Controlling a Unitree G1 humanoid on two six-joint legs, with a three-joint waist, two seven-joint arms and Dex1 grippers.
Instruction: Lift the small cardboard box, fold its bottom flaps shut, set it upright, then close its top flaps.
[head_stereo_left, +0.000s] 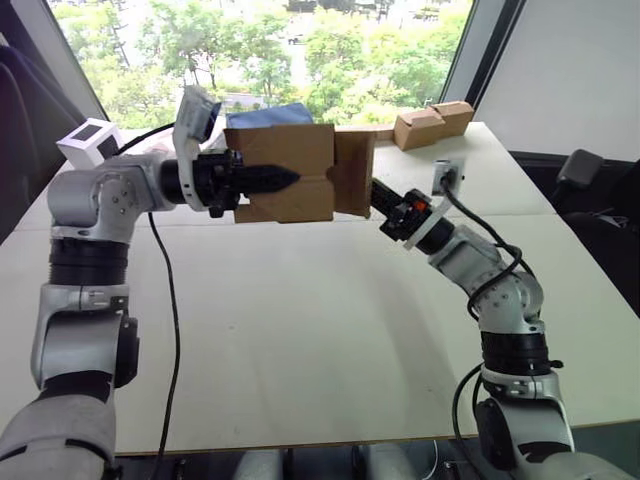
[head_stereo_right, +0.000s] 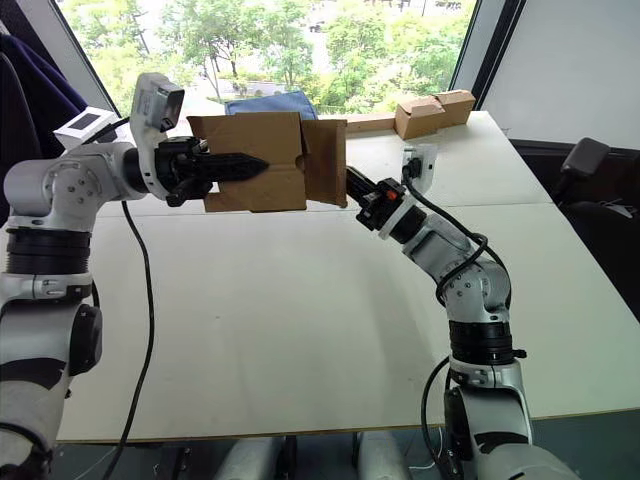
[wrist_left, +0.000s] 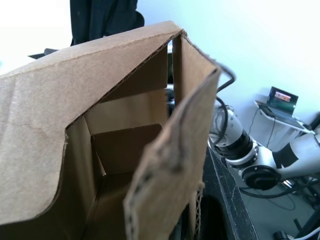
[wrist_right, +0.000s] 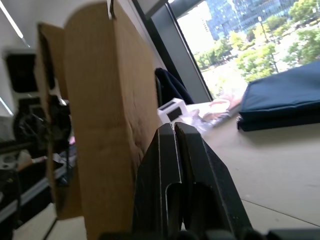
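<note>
In the left eye view, the small cardboard box (head_stereo_left: 285, 172) is up in the air above the white table (head_stereo_left: 300, 330), not touching it. It lies on its side, so its long way runs from the robot's left to its right. The left gripper (head_stereo_left: 272, 180) comes in from the left and is pinched on the box wall, with one black finger lying flat across the front of the brown card. The right gripper (head_stereo_left: 378, 196) pokes in from the right, up against a flap (head_stereo_left: 354, 175) that hangs at the box's right end. In the right eye view it looks the same: the box is held up by the left arm, and the right arm is the nearer one to that end flap, so it is likely the one to push the flap shut. Far back on the table sit the joined tan boxes (head_stereo_right: 435, 113), a blue cloth (head_stereo_right: 270, 104) and a white cube box (head_stereo_right: 88, 126). In the left wrist view we look into the open box, and some of the bottom flaps (wrist_left: 127, 150) are partly turned inward while others are open. I cannot see both left fingers here. In the right wrist view the two black fingers (wrist_right: 172, 185) are pressed together, holding nothing, and the brown flap stands just beside them on one side. The push should go toward the left arm.
</note>
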